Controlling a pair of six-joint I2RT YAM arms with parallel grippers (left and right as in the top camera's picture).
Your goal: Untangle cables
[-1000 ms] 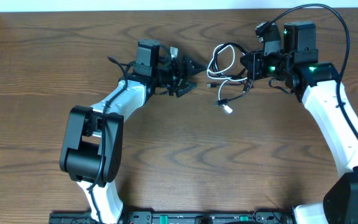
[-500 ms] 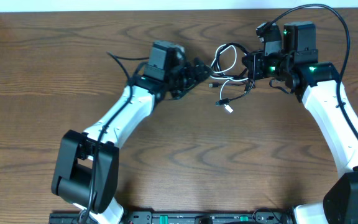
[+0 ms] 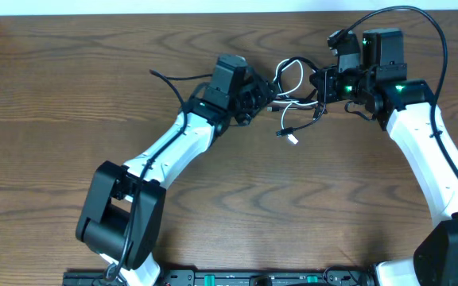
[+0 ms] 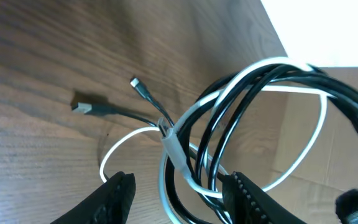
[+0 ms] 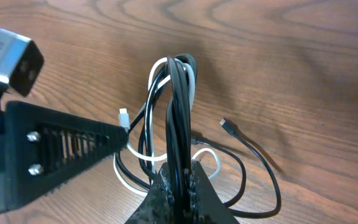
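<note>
The black cable (image 5: 180, 106) and the white cable (image 5: 143, 155) are coiled together in one bundle (image 3: 289, 78) at the back of the table. My right gripper (image 5: 180, 186) is shut on the bundle's black strands and holds the loops upright; it also shows in the overhead view (image 3: 318, 84). My left gripper (image 4: 182, 199) is open, its two fingers on either side of the black and white loops (image 4: 185, 158). In the overhead view it (image 3: 270, 94) reaches the bundle from the left. A white plug end (image 3: 291, 139) hangs in the air in front.
A black plug end (image 4: 82, 107) and a small silver-tipped plug (image 4: 138, 85) hang above the wooden table (image 3: 229, 199). A loose black cable end (image 5: 225, 124) trails left of the bundle. Thick black robot wires arch over the right arm (image 3: 420, 16).
My left arm has edged a little to the right beside the bundle, and its open fingers now straddle the loops. The right gripper and the bundle have stayed still.
</note>
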